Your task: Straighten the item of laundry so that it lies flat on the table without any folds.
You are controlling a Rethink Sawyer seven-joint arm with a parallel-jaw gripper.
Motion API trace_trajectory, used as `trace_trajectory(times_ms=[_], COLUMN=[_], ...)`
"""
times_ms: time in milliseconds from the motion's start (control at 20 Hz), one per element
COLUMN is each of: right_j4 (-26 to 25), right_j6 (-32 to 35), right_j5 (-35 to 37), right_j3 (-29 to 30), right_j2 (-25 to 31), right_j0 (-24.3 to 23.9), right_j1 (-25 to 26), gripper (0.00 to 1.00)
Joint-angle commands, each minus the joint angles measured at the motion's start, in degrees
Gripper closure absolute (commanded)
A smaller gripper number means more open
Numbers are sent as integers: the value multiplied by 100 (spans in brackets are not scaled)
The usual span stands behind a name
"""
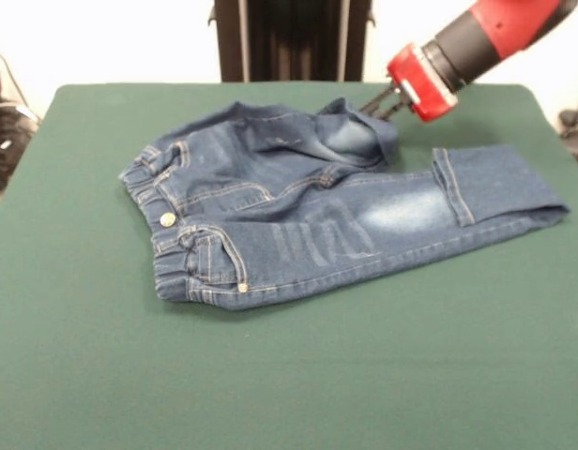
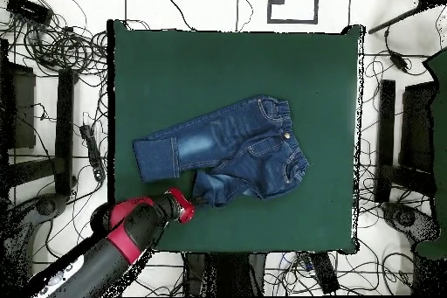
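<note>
1. The jeans (image 1: 308, 211) lie mid-table (image 1: 289, 375), one leg stretched straight along its length, the other bunched up short beside it.
2. The bunched leg's end sits right at the tool (image 1: 381, 103), which touches it.
3. Whether the tool is spread or pinching the denim, I cannot tell.
4. The arm (image 2: 122, 240) slants in low from the table's edge.
</note>
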Motion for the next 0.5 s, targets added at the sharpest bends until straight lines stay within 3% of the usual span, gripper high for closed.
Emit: trace_trajectory(times_ms=[50, 300, 500], right_j4=[650, 639, 411], right_j6=[1958, 1815, 1135], right_j5=[685, 802, 473], right_j3=[-1508, -1397, -774], right_j2=[214, 265, 526], right_j0=[-229, -242, -339], right_j1=[114, -274, -1040], gripper=[100, 100, 100])
